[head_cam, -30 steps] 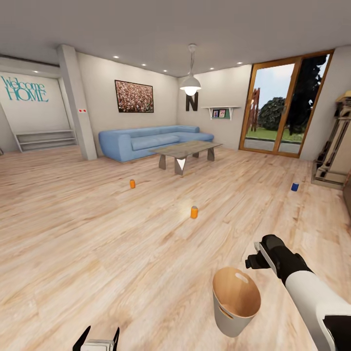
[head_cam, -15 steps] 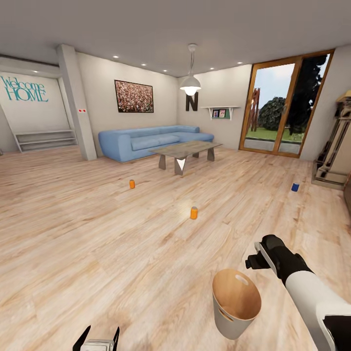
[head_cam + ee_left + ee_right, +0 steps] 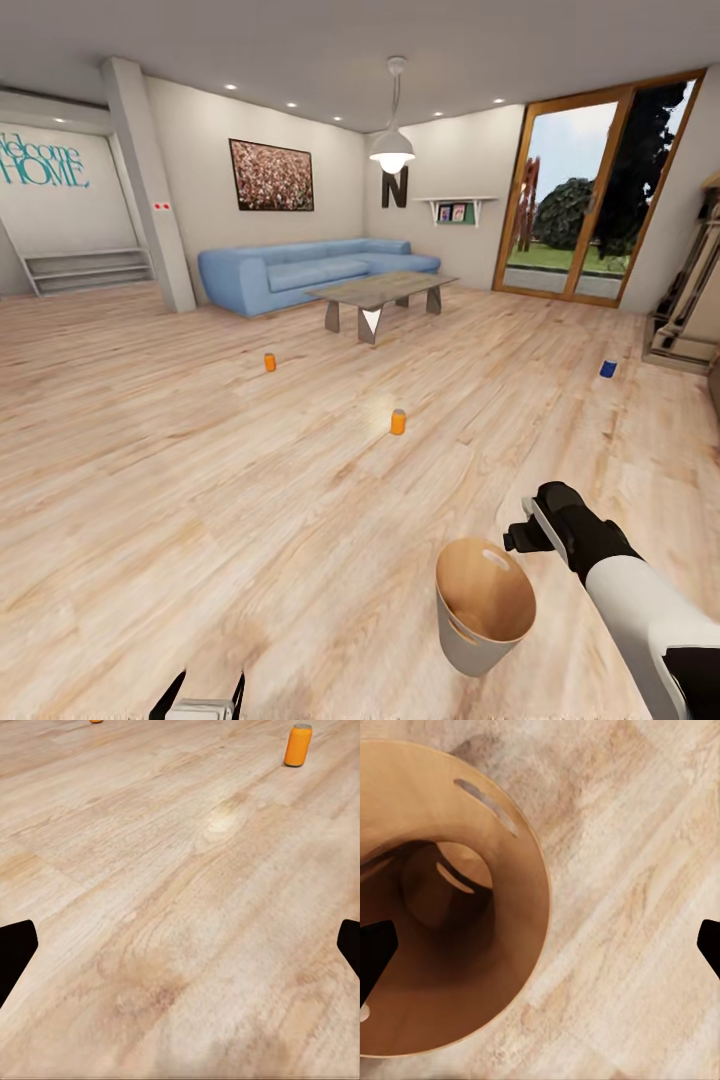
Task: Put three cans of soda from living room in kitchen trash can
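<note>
I am in the living room with the three cans standing upright on the light wood floor (image 3: 180,480), long axes vertical, silver tops up. The nearest orange can (image 3: 398,422) stands in the open middle of the floor, ahead of me; in my left wrist view it shows as an upright cylinder (image 3: 298,745). The second orange can (image 3: 270,362) is farther off and to the left, between me and the blue sofa (image 3: 300,277). The blue can (image 3: 607,368) stands well apart to the right, near the floor's right edge by the glass door (image 3: 580,200). The grey low table (image 3: 380,295) sits beyond the orange cans, in front of the sofa.

The trash can (image 3: 483,605) is close in front of me, upright, its brown inside and open mouth facing up toward my head camera, handle slot near the far rim. My right gripper (image 3: 522,535) hovers just beside its rim, fingers spread wide; the bin (image 3: 442,907) fills one side of that wrist view. My left gripper (image 3: 203,695) is low, fingers wide apart, holding nothing. Bare floor lies all round the cans.
</note>
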{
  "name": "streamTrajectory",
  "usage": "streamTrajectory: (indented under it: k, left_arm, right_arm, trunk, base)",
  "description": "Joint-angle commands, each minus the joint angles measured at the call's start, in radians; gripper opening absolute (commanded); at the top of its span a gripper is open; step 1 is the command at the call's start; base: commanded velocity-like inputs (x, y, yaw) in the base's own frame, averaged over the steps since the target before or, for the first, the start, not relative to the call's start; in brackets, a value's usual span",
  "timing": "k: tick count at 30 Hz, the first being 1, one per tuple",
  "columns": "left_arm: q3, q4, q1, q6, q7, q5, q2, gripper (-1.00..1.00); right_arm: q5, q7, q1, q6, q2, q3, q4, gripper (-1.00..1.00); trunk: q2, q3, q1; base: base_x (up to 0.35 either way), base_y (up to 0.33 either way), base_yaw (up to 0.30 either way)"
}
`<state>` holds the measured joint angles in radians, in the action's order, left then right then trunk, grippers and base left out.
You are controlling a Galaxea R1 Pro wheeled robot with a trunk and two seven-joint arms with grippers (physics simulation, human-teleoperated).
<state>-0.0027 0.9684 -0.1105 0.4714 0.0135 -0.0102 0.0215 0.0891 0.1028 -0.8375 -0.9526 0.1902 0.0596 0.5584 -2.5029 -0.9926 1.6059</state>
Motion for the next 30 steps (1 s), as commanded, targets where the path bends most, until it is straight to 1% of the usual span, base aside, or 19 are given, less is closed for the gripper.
streamTrajectory:
  k: [1,8,18,30]
  left_arm:
    - [0.0,0.0,0.0,0.0,0.0,0.0,0.0,1.0]
    - [-0.001,-0.002,0.0,-0.001,0.0,0.0,0.0,1.0]
    - [-0.003,-0.002,0.0,-0.001,0.0,-0.001,0.0,1.0]
    - [-0.005,-0.001,0.0,0.0,0.0,0.0,0.0,1.0]
  right_arm:
    - [0.0,0.0,0.0,0.0,0.0,0.0,0.0,1.0]
    - [0.001,0.0,0.001,0.002,0.0,0.001,0.001,1.0]
    - [0.0,0.0,0.001,0.033,0.0,0.002,0.0,1.0]
    - [0.0,0.0,0.001,0.038,0.0,0.002,0.0,1.0]
  trunk:
    - [0.0,-0.004,0.0]
    - [-0.002,-0.031,0.004]
    - [-0.004,-0.07,0.008]
    - [-0.007,-0.116,0.013]
  base:
    - [0.0,0.0,0.0]
    - [0.0,0.0,0.0]
    - [0.0,0.0,0.0]
    - [0.0,0.0,0.0]
